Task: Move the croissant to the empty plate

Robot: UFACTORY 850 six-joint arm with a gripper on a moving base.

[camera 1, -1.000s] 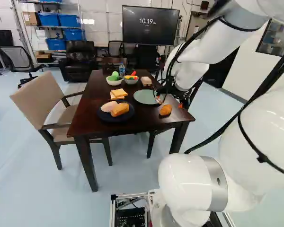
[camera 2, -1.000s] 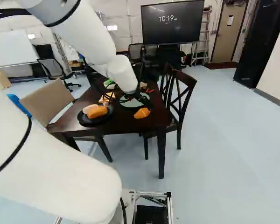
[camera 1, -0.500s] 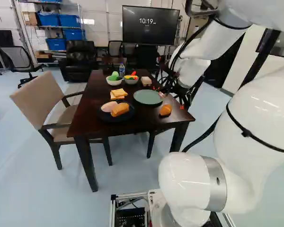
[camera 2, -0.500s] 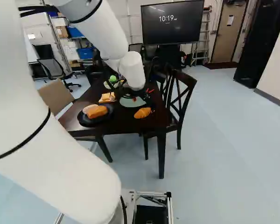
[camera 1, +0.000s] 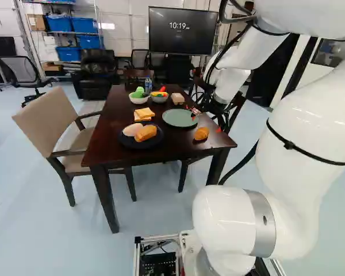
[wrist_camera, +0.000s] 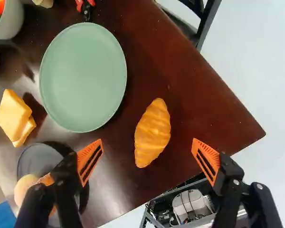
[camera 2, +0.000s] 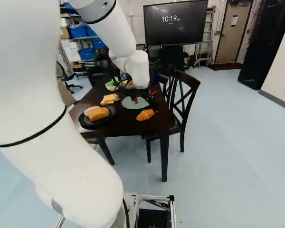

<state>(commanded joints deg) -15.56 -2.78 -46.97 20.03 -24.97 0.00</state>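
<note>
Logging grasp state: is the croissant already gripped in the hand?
No, the croissant lies on the table, with the hand's two fingers standing wide apart.

In the right base view, my arm [camera 2: 61, 147] hid most of the beige armchair [camera 2: 67, 95], and its far end covered part of the green plate [camera 2: 128, 103]. The wrist view's edge cut off the gray bowl [wrist_camera: 14, 21].

Premises: apparent robotics lab. Noted: robot arm [camera 1: 293, 132], blue bins [camera 1: 60, 24] on metal shelving [camera 1: 27, 35], large screen [camera 1: 183, 31], ladder [camera 2: 210, 37], office chair [camera 1: 16, 70], dining table [camera 1: 116, 115].
</note>
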